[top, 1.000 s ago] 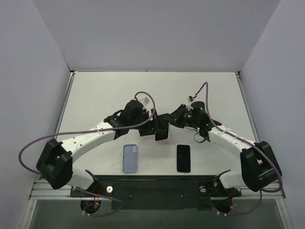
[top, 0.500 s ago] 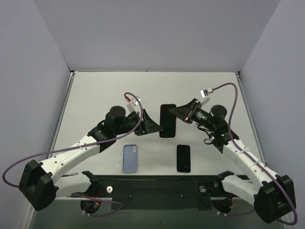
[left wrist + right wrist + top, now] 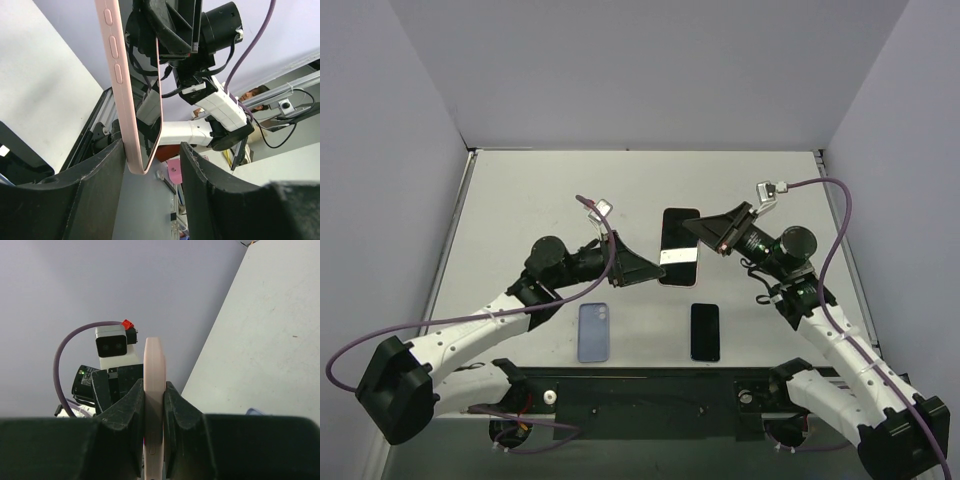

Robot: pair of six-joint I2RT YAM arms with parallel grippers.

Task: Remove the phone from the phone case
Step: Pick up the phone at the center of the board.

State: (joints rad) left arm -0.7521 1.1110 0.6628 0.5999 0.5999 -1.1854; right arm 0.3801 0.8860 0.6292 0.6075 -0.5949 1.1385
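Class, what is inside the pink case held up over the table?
What looks like a dark phone fills the pink case, screen showing. Its back and edges are hidden by the case.

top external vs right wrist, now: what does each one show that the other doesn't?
Only top external: the black phone lying flat on the table near the arm bases, and the dark screen face of the pink-cased phone held between the two arms.
Only right wrist: the right gripper up close, its fingers pressed on both faces of the case, seen edge-on.
Both: the cased phone, the left arm beyond it, and bare table.
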